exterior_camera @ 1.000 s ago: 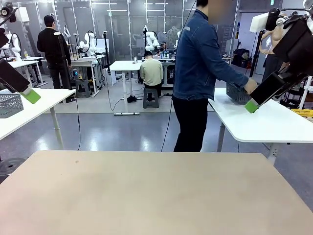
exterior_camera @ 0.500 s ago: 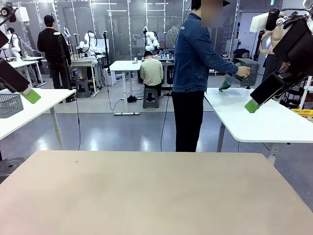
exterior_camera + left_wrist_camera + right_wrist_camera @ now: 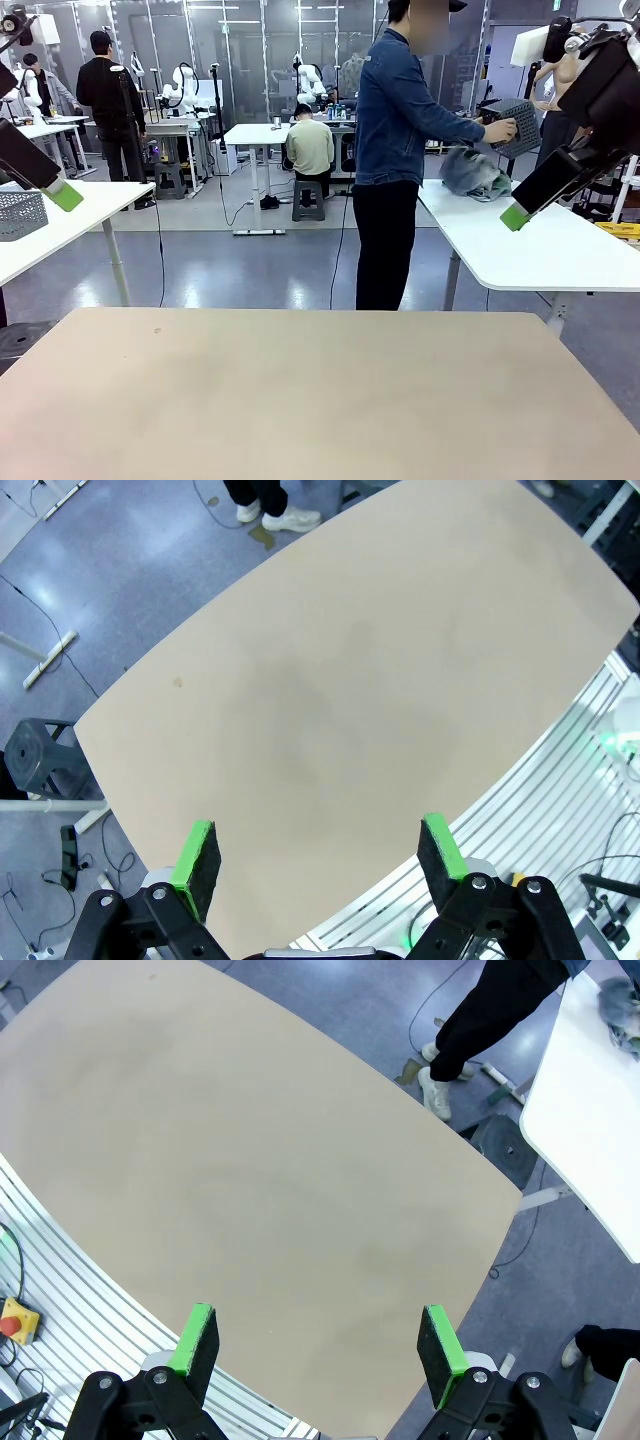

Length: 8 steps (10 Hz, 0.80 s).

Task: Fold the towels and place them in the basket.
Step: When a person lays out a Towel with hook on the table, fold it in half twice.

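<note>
**Front view.** The work table (image 3: 300,400) occupied the foreground. Beyond its far right corner a person stood at a white side table (image 3: 560,260). The towels (image 3: 475,172) lay there in a loose, unfolded heap. The person's hand (image 3: 497,130) held the basket (image 3: 518,118) tilted in the air just above them. This arrangement suggested that the materials were being readied away from the work table and that no folding had begun.

**Left wrist view.** The left gripper (image 3: 316,823) hung well above the work table, looking down on its top. Its jaws stood at full spread, and the green pads (image 3: 200,845) touched nothing and held nothing. The raised, spread posture probably kept the surface free for the person to bring the materials over.

**Right wrist view.** The right gripper (image 3: 316,1310) hung likewise above the work table, with jaws spread wide and nothing between or against the pads (image 3: 436,1335). A corner of the towels showed on the white side table, beyond the work table's far edge and well apart from this gripper.
</note>
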Available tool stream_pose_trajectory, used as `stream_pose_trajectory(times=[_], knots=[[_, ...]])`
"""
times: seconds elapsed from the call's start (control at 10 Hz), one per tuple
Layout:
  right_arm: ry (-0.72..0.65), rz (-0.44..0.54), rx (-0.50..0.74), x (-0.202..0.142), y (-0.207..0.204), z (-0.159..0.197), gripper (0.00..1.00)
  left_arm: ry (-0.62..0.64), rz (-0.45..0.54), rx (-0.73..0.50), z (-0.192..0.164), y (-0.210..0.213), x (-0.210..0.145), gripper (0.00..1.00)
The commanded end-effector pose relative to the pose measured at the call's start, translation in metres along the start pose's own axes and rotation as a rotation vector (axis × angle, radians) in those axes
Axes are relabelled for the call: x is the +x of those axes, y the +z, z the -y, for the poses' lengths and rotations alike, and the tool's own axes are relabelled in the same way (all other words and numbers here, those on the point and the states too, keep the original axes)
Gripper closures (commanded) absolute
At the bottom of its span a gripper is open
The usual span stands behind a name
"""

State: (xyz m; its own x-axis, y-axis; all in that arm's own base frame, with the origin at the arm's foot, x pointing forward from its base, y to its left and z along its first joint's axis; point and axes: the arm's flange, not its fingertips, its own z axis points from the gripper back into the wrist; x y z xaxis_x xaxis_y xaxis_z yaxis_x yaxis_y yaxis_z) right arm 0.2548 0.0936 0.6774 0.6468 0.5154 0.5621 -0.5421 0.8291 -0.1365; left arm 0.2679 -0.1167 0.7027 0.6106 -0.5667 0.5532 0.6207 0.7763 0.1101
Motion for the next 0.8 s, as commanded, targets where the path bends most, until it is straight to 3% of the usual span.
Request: stream_pose_trajectory(times=[0.0,0.7], knots=[[0.004,0.007,0.0,0.0006,0.0005,0.001,0.0,-0.007,0.004,0.001,0.0,0.0012,0.0003,0.0],[0.004,0.007,0.0,0.0006,0.0005,0.001,0.0,-0.007,0.004,0.001,0.0,0.0012,0.0003,0.0]])
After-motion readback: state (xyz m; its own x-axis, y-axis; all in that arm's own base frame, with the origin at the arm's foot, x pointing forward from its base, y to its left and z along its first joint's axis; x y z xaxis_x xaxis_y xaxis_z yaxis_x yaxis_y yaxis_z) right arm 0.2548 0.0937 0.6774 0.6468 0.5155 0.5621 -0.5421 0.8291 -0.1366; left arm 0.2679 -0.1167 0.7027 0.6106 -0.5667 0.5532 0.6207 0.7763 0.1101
